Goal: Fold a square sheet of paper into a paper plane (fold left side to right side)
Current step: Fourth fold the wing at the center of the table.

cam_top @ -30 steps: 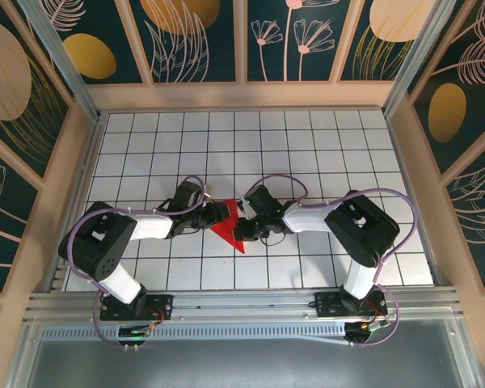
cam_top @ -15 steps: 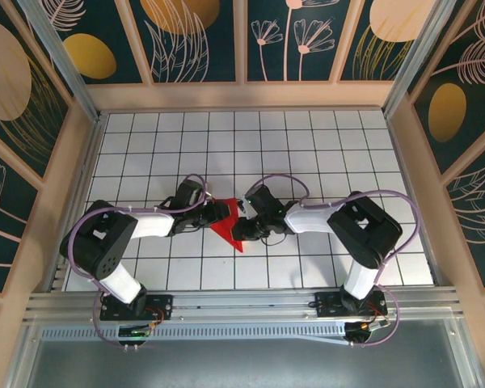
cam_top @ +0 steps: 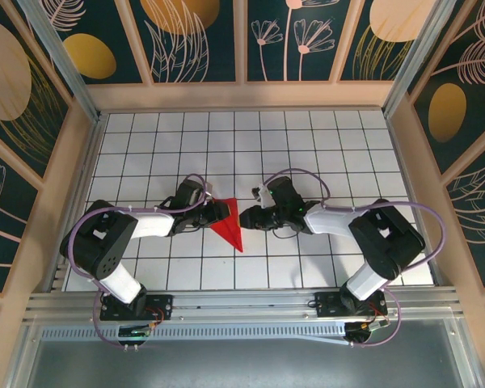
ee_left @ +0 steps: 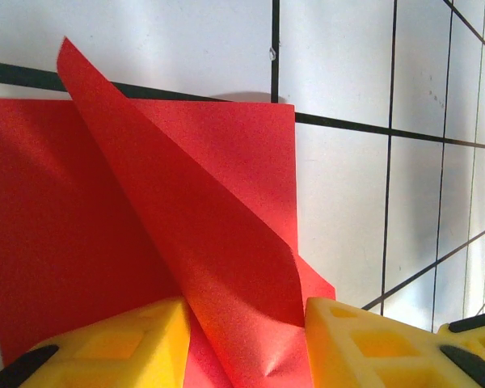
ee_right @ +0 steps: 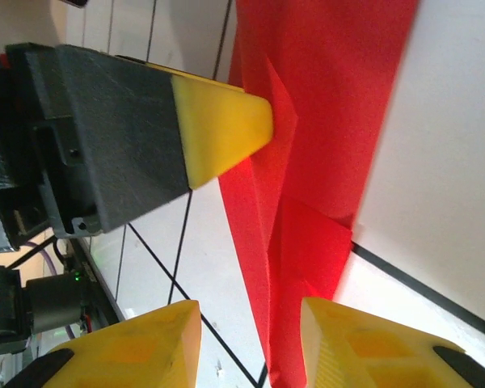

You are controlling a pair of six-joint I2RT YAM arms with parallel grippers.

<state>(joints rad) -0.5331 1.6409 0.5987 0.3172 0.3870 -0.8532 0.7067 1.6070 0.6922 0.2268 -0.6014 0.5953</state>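
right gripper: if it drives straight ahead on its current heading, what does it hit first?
The square sheet of paper, now a folded red shape: its edge lies in the gap between the open jaws of the right gripper. Just beyond is the left gripper; depth between them is unclear.

A white gridded table (cam_top: 323, 137) carries creased red paper (cam_top: 228, 226).

Left arm (cam_top: 137, 226) and right arm (cam_top: 347, 222) both fold inward from their bases, elbows out wide, forearms low, wrists facing each other at centre. Left gripper (cam_top: 224, 213) points right, its yellow fingers (ee_left: 105, 347) parted partway. Right gripper (cam_top: 244, 217) points left at it, fingers (ee_right: 380, 347) also apart, tips near but clear of the left fingertip (ee_right: 226, 125).
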